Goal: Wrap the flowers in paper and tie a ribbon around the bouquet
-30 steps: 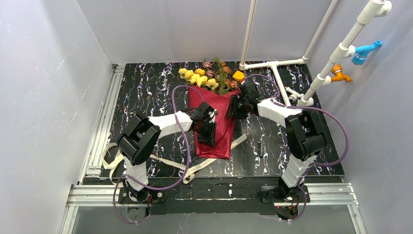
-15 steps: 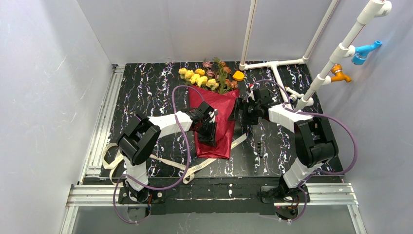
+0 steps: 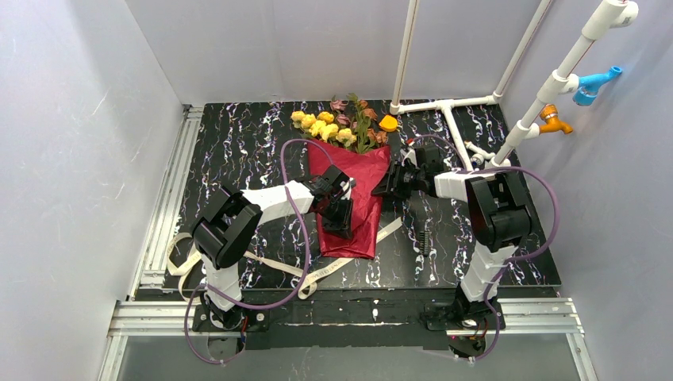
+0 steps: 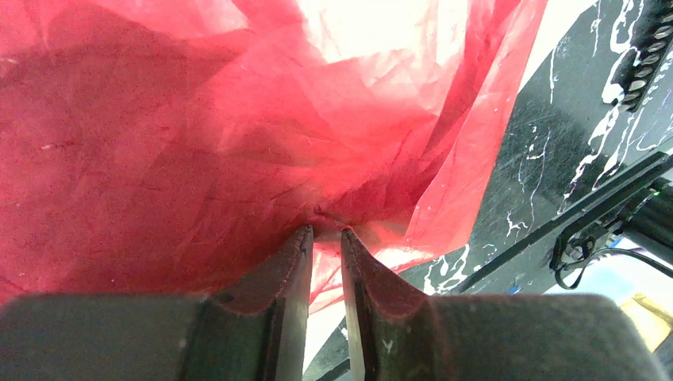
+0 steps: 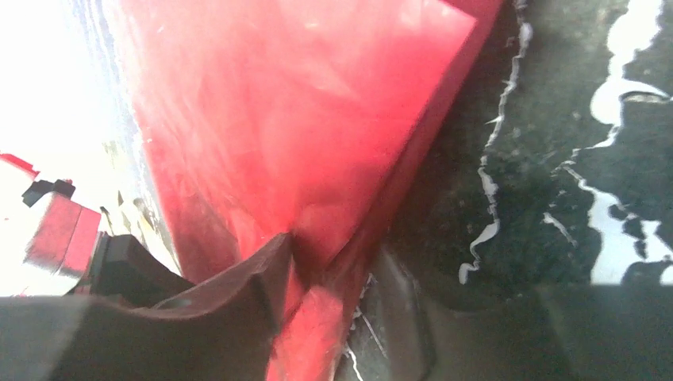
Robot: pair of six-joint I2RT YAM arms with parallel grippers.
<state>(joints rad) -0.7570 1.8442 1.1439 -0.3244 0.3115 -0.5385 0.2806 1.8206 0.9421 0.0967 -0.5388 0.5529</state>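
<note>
As things lie now: the wrapping is well along and the tying has not begun.
Flowers: the flowers (image 3: 333,125) lie at the far middle of the table (image 3: 238,151), with the yellow and pink blooms sticking out of the wide end of the wrap.
Paper: the paper (image 3: 361,206) is folded into a red cone that narrows toward the arms. Its right flap looks loose, so the bouquet (image 3: 349,171) is not closed yet.
Ribbon: the ribbon (image 3: 278,266) lies flat and untied. It runs from the near left corner to the cone's narrow end and seems to pass under it, with a short bit showing on the right.
Left gripper: the left gripper (image 3: 337,214) sits on the cone's left half, its fingers nearly together and pressing on the paper.
Right gripper: the right gripper (image 3: 389,181) is at the paper's right edge with a finger on each side of the sheet. Whether it clamps the sheet I cannot tell.
Left to do: close the flap, then bring the ribbon round and knot it.
Edges: the cone's right edge rests on the table, and its narrow tip is near the front edge.
Room: the left arm and the ribbon take up room to the left of the cone. On the right the white pipes (image 3: 444,107) and an orange cap (image 3: 388,123) crowd the right arm.
</note>
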